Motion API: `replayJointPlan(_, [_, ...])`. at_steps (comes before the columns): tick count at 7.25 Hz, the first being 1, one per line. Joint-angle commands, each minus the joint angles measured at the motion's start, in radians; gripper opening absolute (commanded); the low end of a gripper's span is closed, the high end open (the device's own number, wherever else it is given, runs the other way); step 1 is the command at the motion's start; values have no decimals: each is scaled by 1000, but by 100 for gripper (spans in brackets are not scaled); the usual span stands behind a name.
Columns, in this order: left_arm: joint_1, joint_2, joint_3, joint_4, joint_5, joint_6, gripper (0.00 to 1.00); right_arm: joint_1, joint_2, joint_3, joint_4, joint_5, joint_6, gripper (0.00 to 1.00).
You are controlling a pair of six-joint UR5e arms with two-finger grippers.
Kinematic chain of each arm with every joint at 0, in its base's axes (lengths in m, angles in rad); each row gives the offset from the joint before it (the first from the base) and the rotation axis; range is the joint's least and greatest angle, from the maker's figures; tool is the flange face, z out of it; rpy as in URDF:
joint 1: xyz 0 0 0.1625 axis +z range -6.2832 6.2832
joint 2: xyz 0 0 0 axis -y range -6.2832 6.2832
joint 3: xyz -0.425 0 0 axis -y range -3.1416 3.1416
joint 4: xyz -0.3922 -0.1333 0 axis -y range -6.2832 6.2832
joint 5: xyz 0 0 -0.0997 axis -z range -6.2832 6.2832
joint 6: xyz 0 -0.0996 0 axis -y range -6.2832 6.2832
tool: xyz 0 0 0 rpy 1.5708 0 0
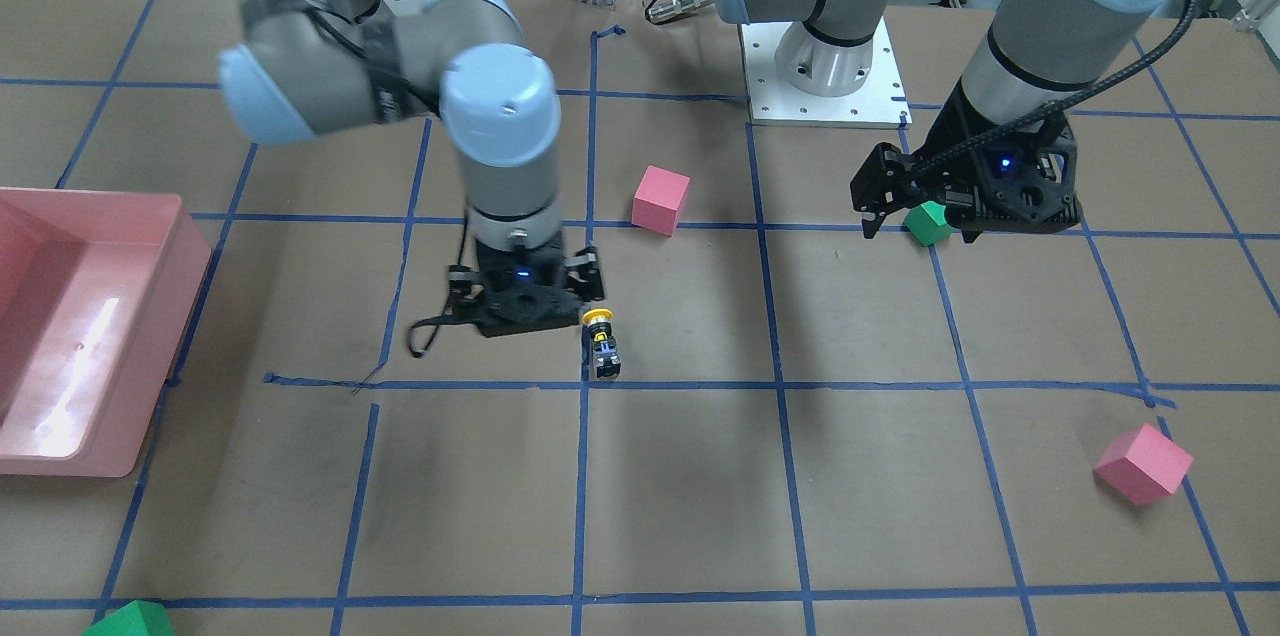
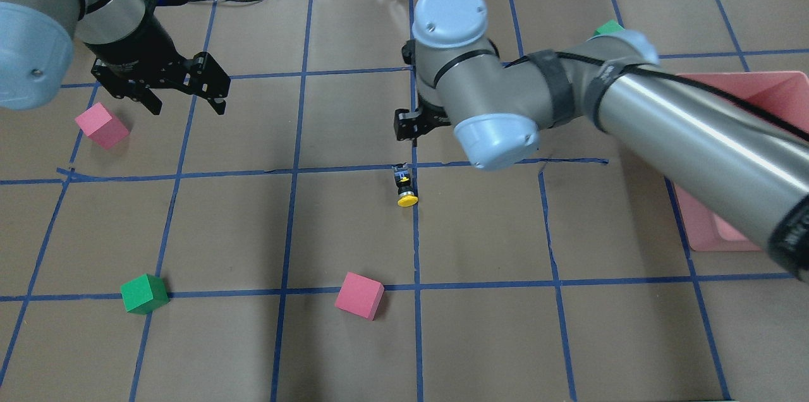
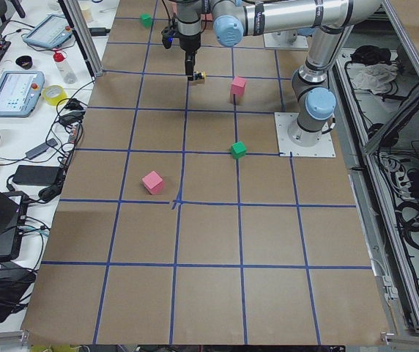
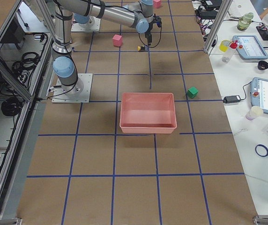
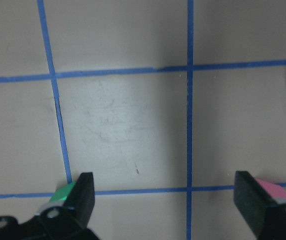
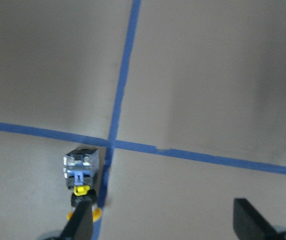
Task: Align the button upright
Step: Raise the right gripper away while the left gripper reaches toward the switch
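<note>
The button (image 1: 602, 341) lies on its side on the brown paper, on a blue tape line. Its yellow cap points toward the robot and its black and grey body away. It also shows in the overhead view (image 2: 404, 186) and the right wrist view (image 6: 83, 175). My right gripper (image 1: 525, 301) hovers just beside it, open and empty (image 6: 165, 225). In that wrist view the yellow cap sits by one fingertip (image 6: 80, 220). My left gripper (image 2: 188, 102) is open and empty (image 5: 165, 200), far from the button, above bare paper.
A pink bin (image 1: 150, 246) stands on the right arm's side. A pink cube (image 2: 359, 295) and a green cube (image 2: 144, 293) lie nearer the robot. Another pink cube (image 2: 101, 126) lies farther out on the left arm's side. A second green cube (image 2: 610, 28) sits at the far edge.
</note>
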Motion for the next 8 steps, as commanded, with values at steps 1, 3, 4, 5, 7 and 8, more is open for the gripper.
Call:
replayJointPlan(1, [-79, -1, -91, 167, -11, -60, 100, -194, -171, -111, 371, 51, -141, 100])
replayJointPlan(3, [-192, -31, -255, 507, -16, -218, 100, -223, -209, -330, 614, 65, -186, 100])
replayJointPlan(4, [-249, -46, -315, 647, -13, -279, 100, -214, -210, -379, 697, 38, -185, 100])
replayJointPlan(5, [-322, -69, -360, 840, -10, -438, 100, -206, -210, -377, 725, 14, -186, 100])
replayJointPlan(7, [-410, -125, -395, 927, 5, -533, 100, -214, -202, -369, 713, 10, -208, 100])
replayJointPlan(8, [-432, -161, -403, 935, 31, -597, 98, -218, -202, -368, 708, 13, -234, 100])
